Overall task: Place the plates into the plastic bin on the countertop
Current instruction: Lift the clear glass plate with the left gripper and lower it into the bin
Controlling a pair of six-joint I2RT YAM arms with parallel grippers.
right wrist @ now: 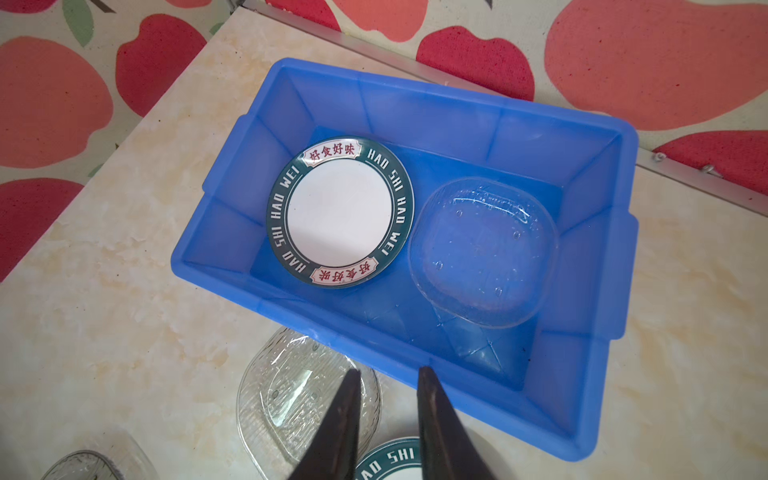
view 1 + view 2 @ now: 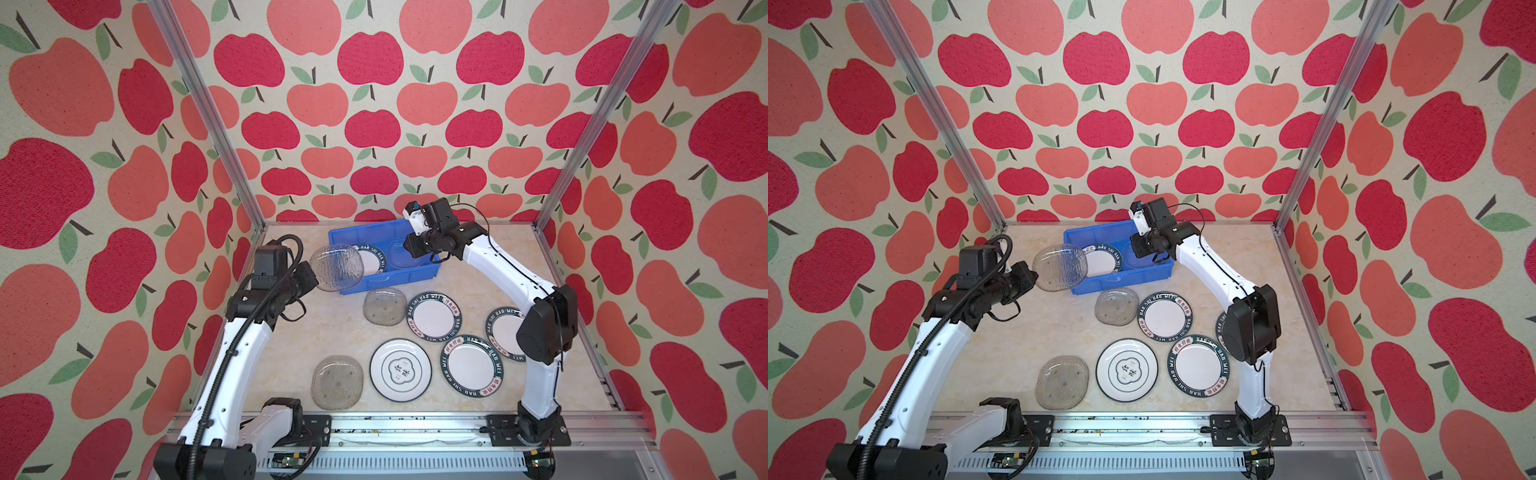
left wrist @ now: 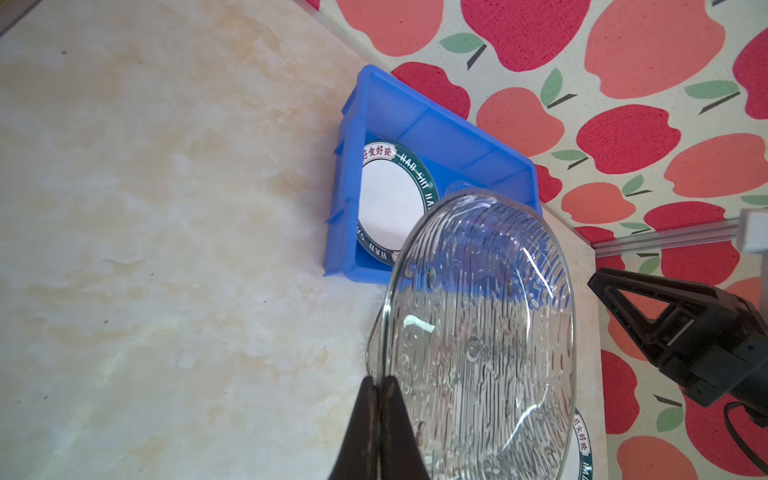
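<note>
Robot test booth, walled with apple-printed panels [image 2: 374, 137], framed by aluminium rails [image 2: 201, 104], marble-look countertop [image 2: 332, 332], two arms [image 2: 509, 270] bolted at its front edge.

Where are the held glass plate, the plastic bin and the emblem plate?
held glass plate [image 2: 337, 268]: in a top view, ribbed centre.
plastic bin [image 1: 432, 112]: right wrist view, bare inner wall.
emblem plate [image 2: 400, 370]: in a top view, central emblem.

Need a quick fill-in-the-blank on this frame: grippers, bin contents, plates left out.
1. The held plate, pinched at its rim by the left gripper, is made of ____.
2. The plastic bin contains ____ plates.
3. The right gripper is ____ and holds nothing.
4. ____ plates lie on the countertop.
Missing words: glass; two; open; six.
</note>
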